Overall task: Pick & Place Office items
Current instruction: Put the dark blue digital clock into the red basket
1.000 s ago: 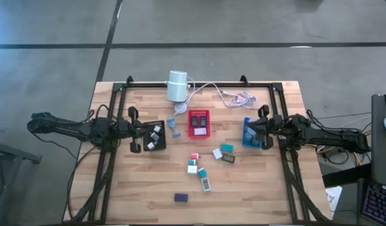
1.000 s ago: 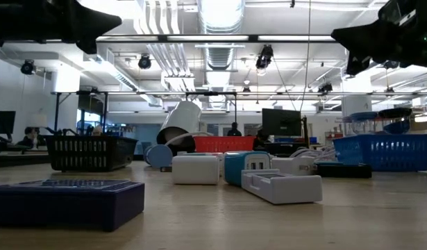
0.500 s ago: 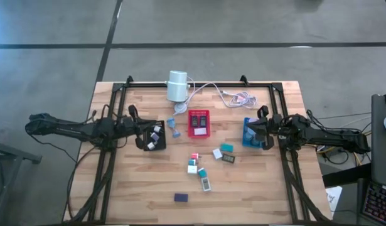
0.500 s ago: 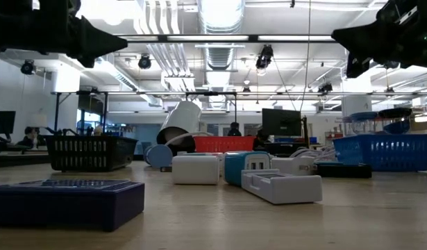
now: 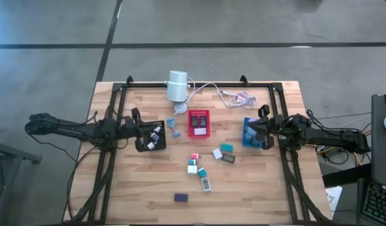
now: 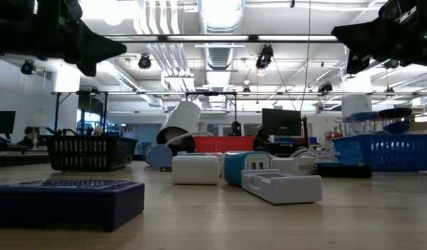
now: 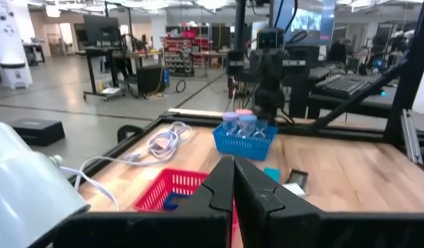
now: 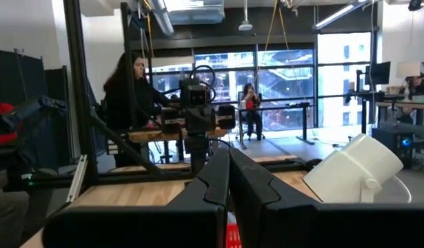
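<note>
Several small office items lie loose on the wooden table's middle (image 5: 203,164): white, teal and pink blocks, a dark one (image 5: 227,158) and a dark blue block (image 5: 181,197) near the front. More white and purple pieces lie in the black tray (image 5: 161,125). My left gripper (image 5: 142,133) is shut and empty above that tray's left edge. My right gripper (image 5: 252,133) is shut and empty above the blue tray (image 5: 246,122). Their shut fingers show in the left wrist view (image 7: 232,180) and the right wrist view (image 8: 229,172).
A red tray (image 5: 191,127) with two dark pieces stands between the black and blue trays. A white cylinder (image 5: 177,86) with a white cable (image 5: 233,95) lies at the far edge. A black frame (image 5: 114,100) runs along the table's sides. Two small blue pieces (image 5: 172,127) lie beside the red tray.
My left gripper has moved a little toward the black tray and dipped lower. My right gripper and the items have kept still.
</note>
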Controlling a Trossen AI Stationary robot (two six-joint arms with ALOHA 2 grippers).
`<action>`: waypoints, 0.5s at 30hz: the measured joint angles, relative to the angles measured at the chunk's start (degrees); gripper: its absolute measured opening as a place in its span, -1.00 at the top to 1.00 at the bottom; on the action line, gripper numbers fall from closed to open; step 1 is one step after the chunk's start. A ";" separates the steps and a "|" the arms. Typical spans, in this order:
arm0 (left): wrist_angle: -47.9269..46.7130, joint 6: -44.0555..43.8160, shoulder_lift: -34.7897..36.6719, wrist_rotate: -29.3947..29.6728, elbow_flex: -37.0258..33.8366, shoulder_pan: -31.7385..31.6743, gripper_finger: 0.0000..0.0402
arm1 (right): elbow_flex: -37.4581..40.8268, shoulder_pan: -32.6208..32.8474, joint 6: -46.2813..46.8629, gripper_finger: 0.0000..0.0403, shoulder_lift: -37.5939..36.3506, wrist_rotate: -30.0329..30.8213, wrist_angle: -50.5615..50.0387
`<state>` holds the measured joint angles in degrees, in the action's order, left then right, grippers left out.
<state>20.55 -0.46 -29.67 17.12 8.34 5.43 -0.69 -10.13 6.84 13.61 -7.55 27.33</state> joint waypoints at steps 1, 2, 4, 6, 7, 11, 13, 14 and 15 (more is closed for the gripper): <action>-0.05 -0.22 -0.33 -0.01 -0.03 0.00 0.93 | 0.00 0.00 -0.20 0.96 0.00 0.00 -0.02; -0.04 -0.34 -0.75 -0.15 -0.08 0.00 0.93 | 0.00 0.00 -0.47 0.96 0.00 0.00 -0.11; -0.04 -0.60 -1.97 -2.16 -0.04 0.00 0.93 | 0.00 0.00 -0.95 0.96 0.00 0.00 -0.42; -0.14 -2.49 -3.91 -4.42 0.54 0.04 0.93 | 0.00 0.00 -1.04 0.96 0.13 0.00 -0.52; -0.02 -3.96 -5.00 -4.85 0.88 0.04 0.93 | 0.00 0.00 -1.06 0.96 0.17 0.00 -0.52; -0.25 -6.88 -10.80 -5.18 2.34 0.04 0.93 | 0.00 -0.02 -1.49 0.96 0.50 0.04 -0.52; -0.07 -7.07 -13.64 -5.18 3.82 0.04 0.93 | 0.00 0.00 -1.49 0.96 0.86 0.05 -0.51; 0.00 -6.97 -14.92 -5.18 4.55 0.04 0.93 | 0.00 0.00 -1.42 0.96 1.04 0.07 -0.53; -0.02 -6.84 -16.21 -5.18 5.23 0.04 0.93 | 0.00 0.00 -1.34 0.96 1.34 0.07 -0.52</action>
<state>20.53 -7.30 -45.88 11.94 13.57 5.48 -0.69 -10.13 5.50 14.94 -7.49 26.81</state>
